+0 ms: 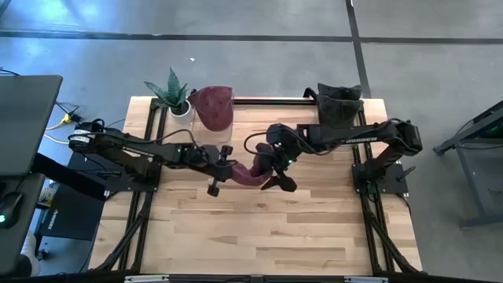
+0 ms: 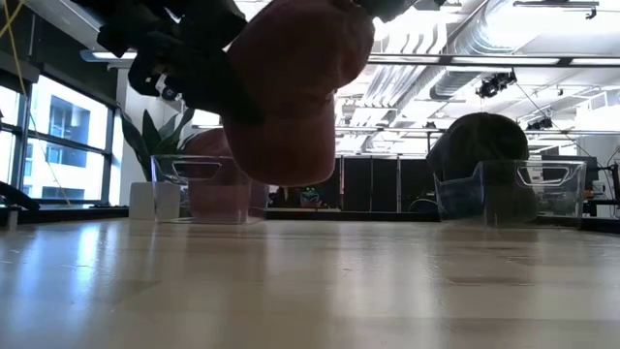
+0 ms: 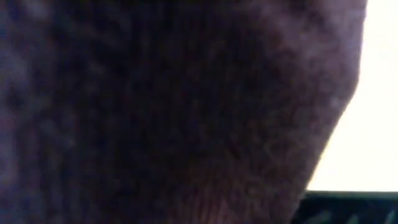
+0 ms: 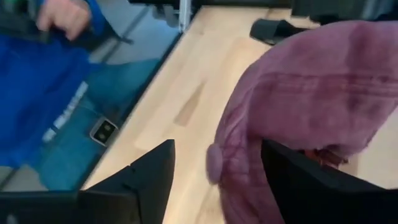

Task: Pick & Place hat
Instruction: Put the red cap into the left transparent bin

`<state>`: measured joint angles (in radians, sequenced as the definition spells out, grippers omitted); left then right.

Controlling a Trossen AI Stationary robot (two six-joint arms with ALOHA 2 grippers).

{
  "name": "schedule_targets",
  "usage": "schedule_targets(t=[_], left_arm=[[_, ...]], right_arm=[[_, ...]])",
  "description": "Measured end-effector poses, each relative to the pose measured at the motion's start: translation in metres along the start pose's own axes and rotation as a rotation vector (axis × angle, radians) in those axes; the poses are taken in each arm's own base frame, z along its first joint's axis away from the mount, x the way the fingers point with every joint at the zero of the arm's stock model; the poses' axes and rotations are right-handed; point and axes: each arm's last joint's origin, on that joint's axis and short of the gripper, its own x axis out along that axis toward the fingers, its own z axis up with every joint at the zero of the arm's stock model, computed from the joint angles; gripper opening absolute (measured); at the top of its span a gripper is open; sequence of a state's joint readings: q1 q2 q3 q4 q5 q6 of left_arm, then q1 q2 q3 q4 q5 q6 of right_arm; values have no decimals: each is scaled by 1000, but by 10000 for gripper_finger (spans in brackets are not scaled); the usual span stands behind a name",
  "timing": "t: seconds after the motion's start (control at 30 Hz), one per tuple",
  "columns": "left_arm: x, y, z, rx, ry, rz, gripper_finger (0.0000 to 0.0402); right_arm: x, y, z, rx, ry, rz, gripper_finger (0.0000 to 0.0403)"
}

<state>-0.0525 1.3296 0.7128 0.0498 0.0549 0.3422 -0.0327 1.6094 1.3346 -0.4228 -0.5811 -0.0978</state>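
Left gripper (image 1: 222,167) reaches in from the left and meets the maroon hat (image 1: 250,170) at mid-table; whether it pinches the cloth I cannot tell. That hat hangs clear of the table (image 1: 259,228), the right gripper (image 1: 277,167) part open at its other side. Behind, a plant (image 1: 174,94), a bin holding another maroon hat (image 1: 214,107), then dark hats (image 1: 339,102) at the right.
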Motion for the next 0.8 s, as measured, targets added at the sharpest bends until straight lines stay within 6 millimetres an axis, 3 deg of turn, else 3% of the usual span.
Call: schedule_targets(t=[0.2, 0.37, 0.47, 0.6, 0.8], left_arm=[[0, -1, 0, -14, -7, -17, 3], [-4, -2, 4, -13, -57, -102, 3], [-9, -3, 9, 9, -119, -171, 3], [-13, -3, 11, 13, -131, -168, 3], [-13, 0, 11, 8, -111, -71, 32]], right_arm=[[6, 27, -10, -178, 169, -121, 256], [16, 49, -15, -428, 317, -369, 242], [20, 59, -15, -517, 343, -406, 227], [21, 63, -14, -509, 310, -326, 176], [20, 57, -7, -445, 213, -275, 48]])
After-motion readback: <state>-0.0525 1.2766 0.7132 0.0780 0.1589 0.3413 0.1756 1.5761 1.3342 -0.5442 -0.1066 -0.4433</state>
